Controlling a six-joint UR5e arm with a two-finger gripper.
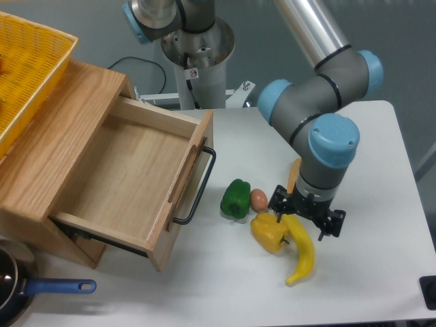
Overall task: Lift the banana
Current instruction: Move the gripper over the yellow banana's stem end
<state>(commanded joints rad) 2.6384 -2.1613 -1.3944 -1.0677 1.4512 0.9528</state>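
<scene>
The banana (304, 253) lies on the white table, long, curved and bright yellow, its lower tip pointing to the front. My gripper (306, 217) hangs right over the banana's upper end, open, with one dark finger on each side of it. The fingers do not visibly clamp the fruit. The wrist hides the banana's top tip.
A yellow bell pepper (268, 232) touches the banana's left side, with a small brownish egg-like piece (259, 199) and a green pepper (236, 198) beyond it. An orange piece (293, 175) peeks out behind the wrist. An open wooden drawer (129, 176), yellow basket (27, 68) and blue-handled pan (58, 287) stand left.
</scene>
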